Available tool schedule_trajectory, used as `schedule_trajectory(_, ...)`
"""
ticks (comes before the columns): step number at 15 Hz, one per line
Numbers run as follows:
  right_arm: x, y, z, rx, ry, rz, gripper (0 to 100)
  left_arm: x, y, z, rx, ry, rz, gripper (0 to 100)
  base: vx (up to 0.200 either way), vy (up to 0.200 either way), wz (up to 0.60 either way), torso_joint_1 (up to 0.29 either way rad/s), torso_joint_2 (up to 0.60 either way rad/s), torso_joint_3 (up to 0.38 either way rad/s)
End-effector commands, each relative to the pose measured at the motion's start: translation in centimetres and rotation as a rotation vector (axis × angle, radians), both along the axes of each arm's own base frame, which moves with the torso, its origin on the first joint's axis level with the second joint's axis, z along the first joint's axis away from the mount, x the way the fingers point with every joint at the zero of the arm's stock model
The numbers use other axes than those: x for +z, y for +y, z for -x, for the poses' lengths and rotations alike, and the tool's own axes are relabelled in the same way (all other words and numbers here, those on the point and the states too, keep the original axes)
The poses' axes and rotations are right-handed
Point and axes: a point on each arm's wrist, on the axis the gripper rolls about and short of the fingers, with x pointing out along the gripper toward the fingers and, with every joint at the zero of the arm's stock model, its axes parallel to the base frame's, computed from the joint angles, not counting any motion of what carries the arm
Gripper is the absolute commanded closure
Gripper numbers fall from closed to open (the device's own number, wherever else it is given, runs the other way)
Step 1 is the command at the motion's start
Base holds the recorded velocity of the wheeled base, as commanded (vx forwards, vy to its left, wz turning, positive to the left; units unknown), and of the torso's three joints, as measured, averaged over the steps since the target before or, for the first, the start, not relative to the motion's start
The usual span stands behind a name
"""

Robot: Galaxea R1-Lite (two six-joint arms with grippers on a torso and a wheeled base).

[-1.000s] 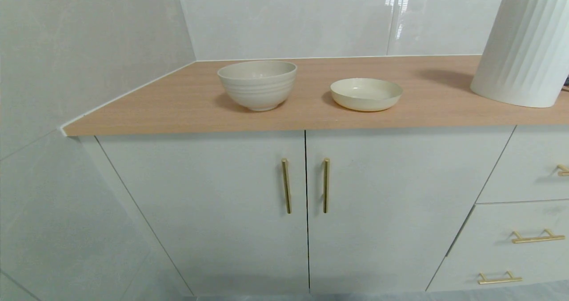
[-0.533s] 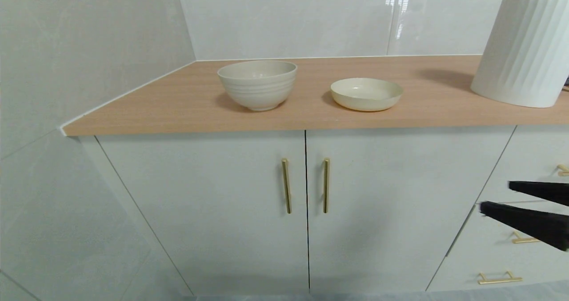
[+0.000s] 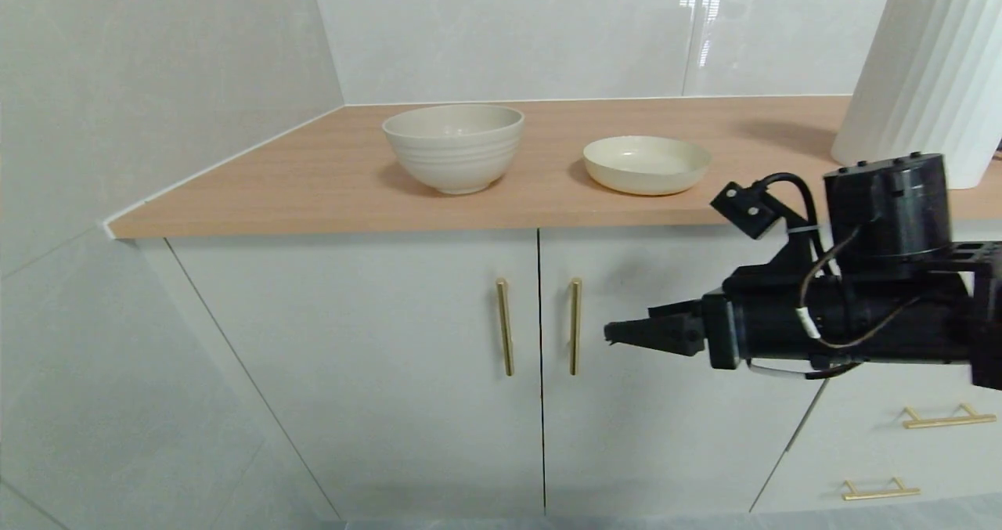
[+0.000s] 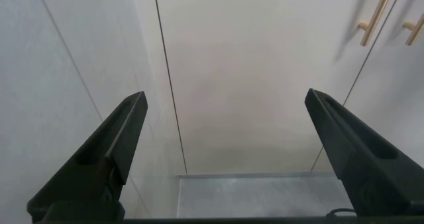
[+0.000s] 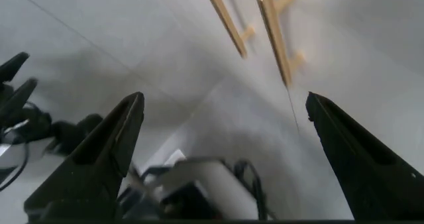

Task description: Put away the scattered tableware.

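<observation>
On the wooden countertop [image 3: 313, 185] a deep beige ribbed bowl [image 3: 452, 148] stands left of a shallow cream dish [image 3: 646, 164]. Both are upright and apart. My right gripper [image 3: 618, 333] hangs below the counter edge in front of the right cabinet door, pointing left, a short way right of the two gold door handles [image 3: 574, 326]. In the right wrist view my right gripper [image 5: 224, 99] is open and holds nothing, with the handles [image 5: 275, 32] beyond it. Low by the left cabinet door and the wall, my left gripper [image 4: 225, 95] is open and also holds nothing.
A tall white ribbed container [image 3: 924, 68] stands on the counter at the far right. Tiled walls close the counter at the back and left. Both cabinet doors [image 3: 376, 373] are closed. Drawers with gold handles [image 3: 947, 416] lie to the right.
My right arm has come into the head view from the right and moved left, to in front of the right cabinet door. The bowl and dish have not moved.
</observation>
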Motion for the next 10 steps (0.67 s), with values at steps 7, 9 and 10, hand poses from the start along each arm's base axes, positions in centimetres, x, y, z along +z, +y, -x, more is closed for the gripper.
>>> schedule_trajectory(7,-6.9,5.6,-5.4,-0.032,-0.042,-0.031,0,0.0,0.0,0.0,-0.001,-0.002,0.0,0,0.0,0.0,0.0,0.0,0.0,0.0)
schedule_trajectory(9,-6.7,5.6,-5.4,-0.04,-0.051,-0.048,0,0.0,0.0,0.0,0.0,0.0,0.0,0,0.0,0.0,0.0,0.0,0.0,0.0)
schedule_trajectory(10,-6.7,5.6,-5.4,-0.039,-0.051,-0.05,0,0.0,0.0,0.0,-0.001,0.0,0.0,0,0.0,0.0,0.0,0.0,0.0,0.0)
